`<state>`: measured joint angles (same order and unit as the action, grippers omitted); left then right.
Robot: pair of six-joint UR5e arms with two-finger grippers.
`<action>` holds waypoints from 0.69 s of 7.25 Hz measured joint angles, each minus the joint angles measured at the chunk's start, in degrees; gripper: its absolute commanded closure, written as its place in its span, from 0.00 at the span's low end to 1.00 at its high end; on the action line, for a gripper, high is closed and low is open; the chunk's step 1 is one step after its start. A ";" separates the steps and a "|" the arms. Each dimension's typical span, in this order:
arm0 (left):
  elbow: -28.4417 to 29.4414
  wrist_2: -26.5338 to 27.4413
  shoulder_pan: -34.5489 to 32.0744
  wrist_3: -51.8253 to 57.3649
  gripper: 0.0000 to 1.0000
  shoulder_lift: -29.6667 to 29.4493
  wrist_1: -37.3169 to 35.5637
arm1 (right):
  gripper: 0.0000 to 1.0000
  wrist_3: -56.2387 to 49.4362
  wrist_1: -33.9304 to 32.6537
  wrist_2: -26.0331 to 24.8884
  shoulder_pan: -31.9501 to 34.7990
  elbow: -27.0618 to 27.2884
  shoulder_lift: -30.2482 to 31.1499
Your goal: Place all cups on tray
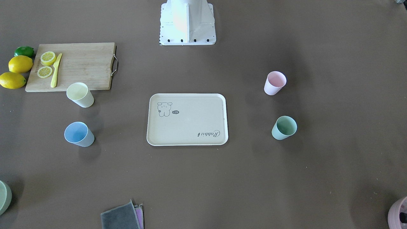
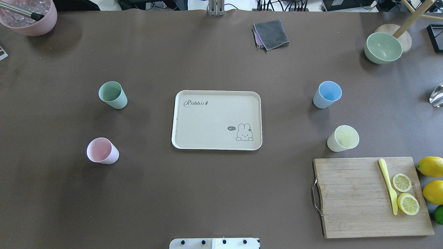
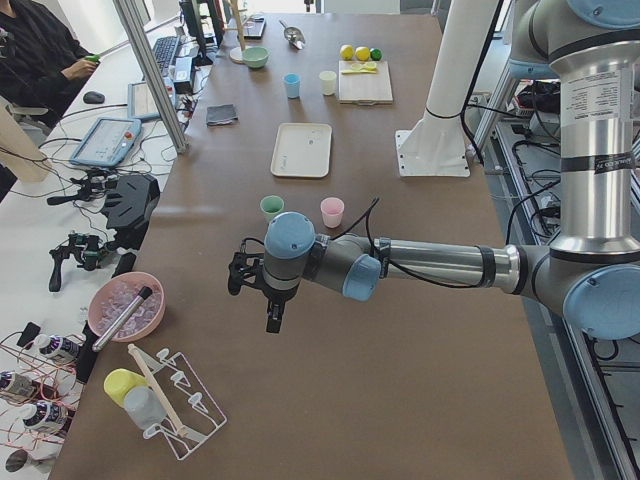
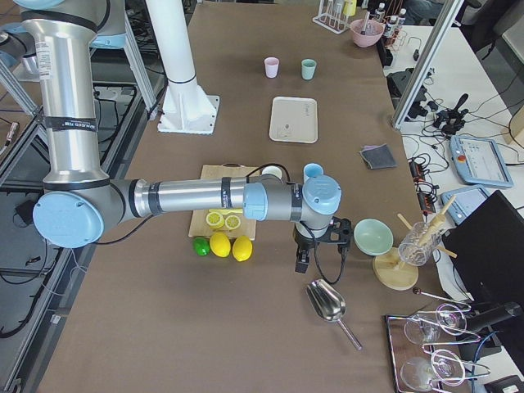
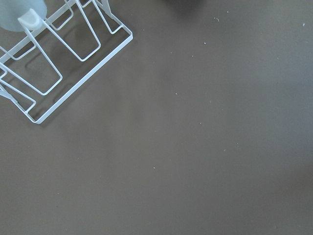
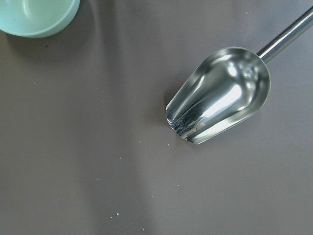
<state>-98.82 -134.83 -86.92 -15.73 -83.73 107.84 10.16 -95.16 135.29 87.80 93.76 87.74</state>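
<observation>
Cannot tell the spread of left gripper (image 3: 270,315) or right gripper (image 4: 318,250), and could topple pink cup (image 2: 102,150), mint cup (image 2: 112,94), blue cup (image 2: 327,94) or yellow cup (image 2: 343,138), all upright on the bench (image 2: 221,193) either side of the tray (image 2: 207,121), by clipping a rim on approach.

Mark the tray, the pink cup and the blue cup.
tray (image 2: 207,121), overhead exterior view, bare floor at its middle
pink cup (image 2: 99,149), overhead exterior view, its inside
blue cup (image 2: 330,90), overhead exterior view, its inside
</observation>
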 measured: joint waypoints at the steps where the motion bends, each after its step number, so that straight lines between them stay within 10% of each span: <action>1: 0.12 0.00 0.00 0.00 0.02 0.01 -0.02 | 0.00 -0.06 -0.02 0.33 0.00 0.13 -0.08; 5: 0.40 0.00 0.00 0.00 0.02 0.04 -0.08 | 0.00 -0.21 0.04 0.94 0.01 0.32 0.04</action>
<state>-98.42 -134.82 -86.92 -15.73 -83.69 107.76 9.94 -95.12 136.23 87.80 94.08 87.78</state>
